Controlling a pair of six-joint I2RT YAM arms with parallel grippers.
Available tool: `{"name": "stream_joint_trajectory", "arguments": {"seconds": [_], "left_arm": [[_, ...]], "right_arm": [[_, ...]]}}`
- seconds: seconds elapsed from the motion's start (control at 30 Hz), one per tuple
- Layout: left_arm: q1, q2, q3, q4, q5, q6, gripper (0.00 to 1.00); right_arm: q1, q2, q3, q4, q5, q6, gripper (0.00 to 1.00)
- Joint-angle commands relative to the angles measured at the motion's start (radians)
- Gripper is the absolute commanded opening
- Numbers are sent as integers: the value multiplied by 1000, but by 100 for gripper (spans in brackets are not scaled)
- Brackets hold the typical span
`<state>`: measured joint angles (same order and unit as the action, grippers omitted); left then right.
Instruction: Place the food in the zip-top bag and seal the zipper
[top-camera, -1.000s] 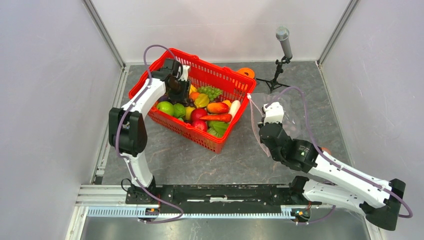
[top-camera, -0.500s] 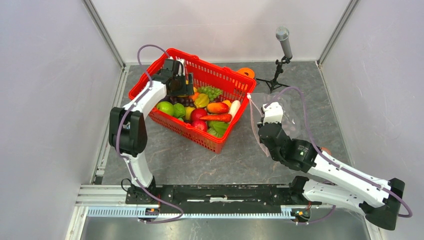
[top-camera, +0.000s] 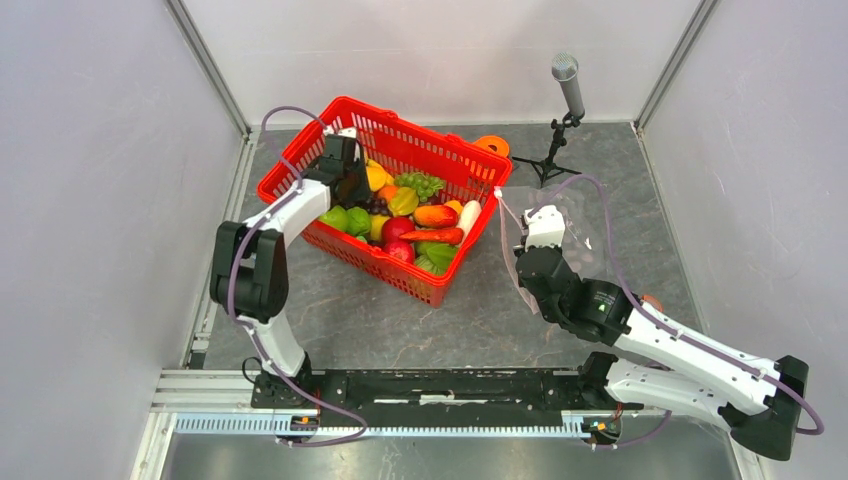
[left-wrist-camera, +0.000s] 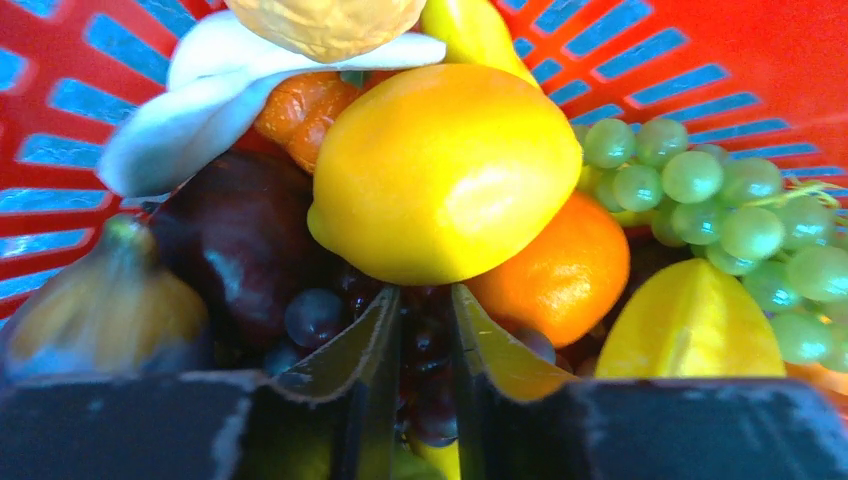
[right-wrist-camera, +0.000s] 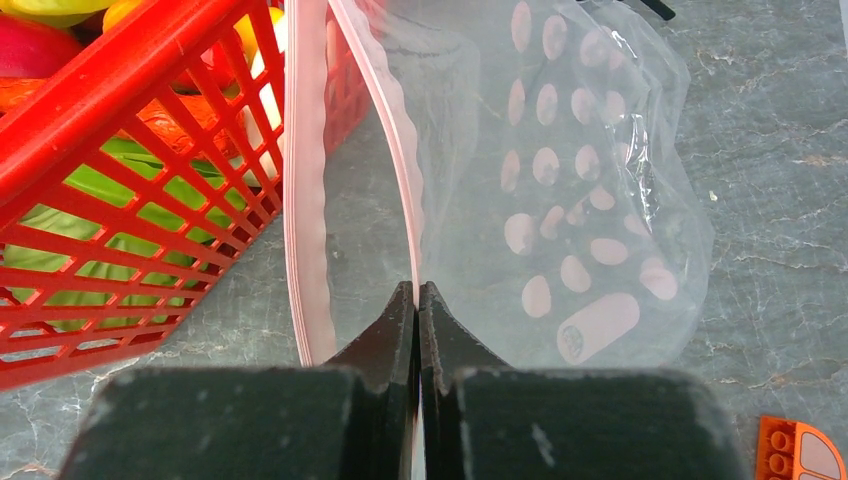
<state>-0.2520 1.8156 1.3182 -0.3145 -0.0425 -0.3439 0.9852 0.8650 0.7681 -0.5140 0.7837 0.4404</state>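
From above, the basket (top-camera: 425, 140) of food (top-camera: 432, 216) stands just beside the zip-top bag (top-camera: 583, 238). At the left wrist, the left fingers (left-wrist-camera: 350, 345) stand slightly parted and empty, a lemon (left-wrist-camera: 440, 170) at their tips. At the right wrist, the right fingers (right-wrist-camera: 385, 345) clench the zipper (right-wrist-camera: 303, 200).

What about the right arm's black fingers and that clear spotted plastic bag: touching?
Touching. The right wrist view shows the right gripper shut on the pale-pink zipper strip of the clear bag.
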Motion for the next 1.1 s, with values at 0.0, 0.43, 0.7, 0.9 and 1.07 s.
{"name": "stream_joint_trajectory", "arguments": {"seconds": [0.0,0.43,0.7,0.9,1.07], "left_arm": [[-3,-161,-20,91,-16,-12,25],[11,-331,-95,115,-42,-11,63],[16,-129,-20,127,-4,-30,83],[14,30,58,56,-18,-48,90],[14,142,83,82,-30,-102,92]], "right_arm": [[-4,-13,-10,37,9,-3,3],[-9,-24,-30,56,12,-5,4],[-12,-49,-49,93,52,-27,4],[-19,-73,-78,177,105,-113,3],[-23,-109,-131,295,106,-212,3]]}}
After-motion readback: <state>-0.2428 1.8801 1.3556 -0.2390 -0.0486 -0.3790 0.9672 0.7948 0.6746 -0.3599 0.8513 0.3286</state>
